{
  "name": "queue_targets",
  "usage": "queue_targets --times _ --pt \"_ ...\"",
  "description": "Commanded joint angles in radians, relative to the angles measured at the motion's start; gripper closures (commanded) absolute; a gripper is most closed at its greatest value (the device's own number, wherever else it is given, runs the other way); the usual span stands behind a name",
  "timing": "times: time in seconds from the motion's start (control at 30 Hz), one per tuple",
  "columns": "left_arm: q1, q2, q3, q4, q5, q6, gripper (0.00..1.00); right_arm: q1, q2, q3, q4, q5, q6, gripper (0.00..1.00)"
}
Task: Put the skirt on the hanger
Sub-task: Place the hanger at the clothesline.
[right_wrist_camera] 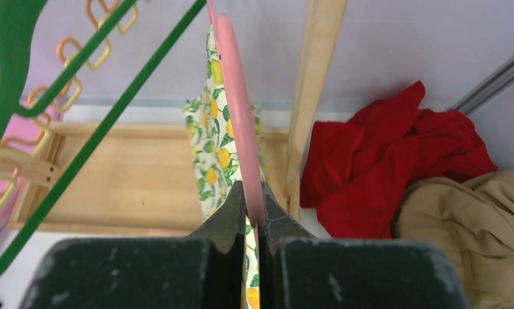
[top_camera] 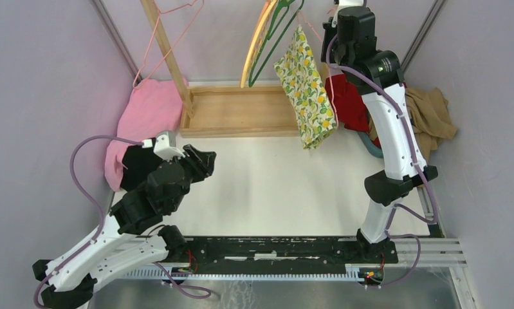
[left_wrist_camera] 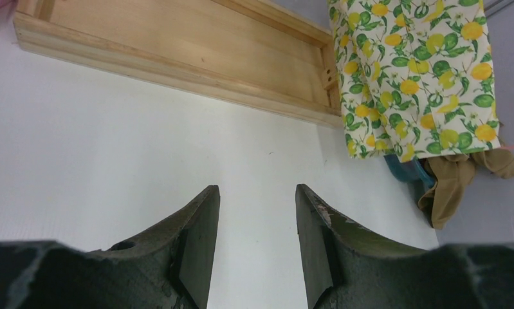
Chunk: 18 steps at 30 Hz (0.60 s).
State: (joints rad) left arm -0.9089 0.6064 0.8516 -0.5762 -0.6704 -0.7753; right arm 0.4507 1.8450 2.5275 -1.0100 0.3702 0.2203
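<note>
**A:** From above, we see the skirt [top_camera: 307, 96] dangling clear of the table [top_camera: 273, 187], back right.

**B:** At our left wrist, the left gripper [left_wrist_camera: 257, 212] stands half-open and empty.

**A:** At our right wrist, the right gripper [right_wrist_camera: 253, 212] is pinched on the hanger [right_wrist_camera: 236, 116], with the skirt draped below.

**B:** We should hold it level and move slowly so nothing slides.

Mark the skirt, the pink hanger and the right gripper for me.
skirt [top_camera: 309, 90]: top view, middle of the hanging lemon-print fabric.
pink hanger [right_wrist_camera: 238, 122]: right wrist view, flat pink arm.
right gripper [right_wrist_camera: 252, 192]: right wrist view, between fingertips shut on the hanger.
</note>
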Motion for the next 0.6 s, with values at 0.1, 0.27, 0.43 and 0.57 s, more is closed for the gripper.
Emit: queue_targets --times 0.1,0.27,0.43,0.57 --pt "0.005 -0.02 -0.008 0.006 -0.01 0.048 0.45 -0.016 -0.065 -0.056 0.404 -0.048 -0.022 0.99" --pt "0.005 -0.019 -0.02 0.015 -0.018 0.053 0.45 -0.018 -0.041 -0.02 0.486 -0.054 -0.053 0.99" --pt "0.006 -0.018 -0.023 0.016 -0.024 0.06 0.45 -0.023 0.018 0.038 0.549 -0.04 -0.077 0.99" --pt "0.006 -0.014 -0.019 0.019 -0.03 0.068 0.45 -0.028 0.054 0.048 0.627 -0.032 -0.09 0.99"
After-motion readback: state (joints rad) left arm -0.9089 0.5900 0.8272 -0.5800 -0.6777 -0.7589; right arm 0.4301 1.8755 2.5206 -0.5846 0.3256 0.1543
